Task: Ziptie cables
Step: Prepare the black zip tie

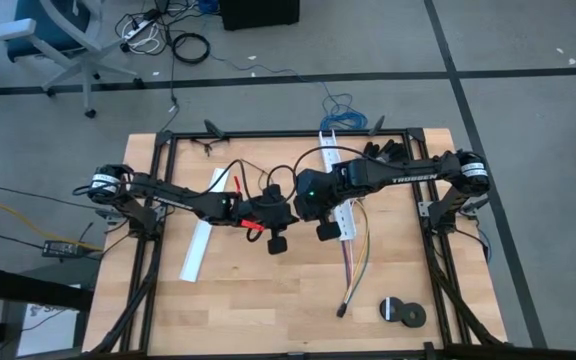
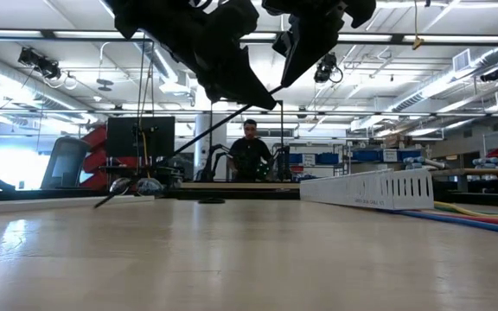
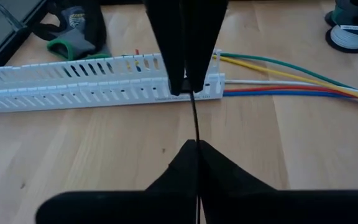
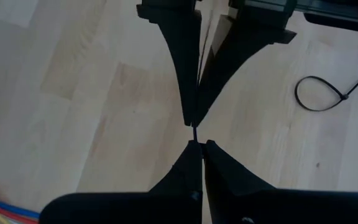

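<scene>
Above the middle of the table my left gripper point(image 1: 278, 228) and my right gripper point(image 1: 320, 218) meet tip to tip, both shut on one thin black ziptie point(image 3: 195, 118). In the low view the ziptie's long part point(image 2: 180, 151) slants down from the grippers toward the table's left. A second, looped ziptie point(image 4: 319, 93) lies flat on the wood. The cables point(image 1: 354, 250), yellow, blue, red and green wires point(image 3: 291, 78), lie on the table, running out of the end of a white slotted channel point(image 3: 73, 87). My left gripper pinches the ziptie between its two fingertips point(image 3: 196, 142). The strip runs straight on from there to the other gripper's tips, held clear of the table. My right gripper pinches the same ziptie between its fingertips point(image 4: 195, 140), slanting down from the table's right. Only a short stretch of strip point(image 4: 194, 132) shows between the two holds.
A second white channel point(image 1: 203, 235) lies at the left of the table. Spools of wire point(image 1: 400, 312) sit near the front right. A dark glove with a green cuff point(image 3: 73, 37) lies beyond the channel. A black frame point(image 1: 168, 150) borders the table. A person point(image 2: 249, 151) stands far behind.
</scene>
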Controlling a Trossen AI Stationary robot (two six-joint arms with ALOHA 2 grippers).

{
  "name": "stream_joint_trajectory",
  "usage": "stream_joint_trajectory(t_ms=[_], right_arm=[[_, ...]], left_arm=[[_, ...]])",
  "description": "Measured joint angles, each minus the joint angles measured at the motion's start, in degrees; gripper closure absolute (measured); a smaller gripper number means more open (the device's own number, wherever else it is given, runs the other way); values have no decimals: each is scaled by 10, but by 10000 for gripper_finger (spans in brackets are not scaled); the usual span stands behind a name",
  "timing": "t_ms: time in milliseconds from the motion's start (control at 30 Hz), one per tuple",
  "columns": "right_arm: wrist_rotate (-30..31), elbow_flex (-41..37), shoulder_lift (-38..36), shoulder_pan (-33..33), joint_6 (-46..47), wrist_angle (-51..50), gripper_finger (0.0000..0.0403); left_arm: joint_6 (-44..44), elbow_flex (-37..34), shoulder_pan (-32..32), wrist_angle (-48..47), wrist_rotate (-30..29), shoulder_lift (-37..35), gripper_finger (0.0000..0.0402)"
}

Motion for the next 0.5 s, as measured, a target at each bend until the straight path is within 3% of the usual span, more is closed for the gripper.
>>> stream_joint_trajectory(t_ms=[200,500], right_arm=[[14,0,0,0,13,4,388],[23,0,-2,-2,16,3,293]], left_arm=[[0,0,0,-1,3,0,398],[-1,-3,0,-9,-11,1,400]])
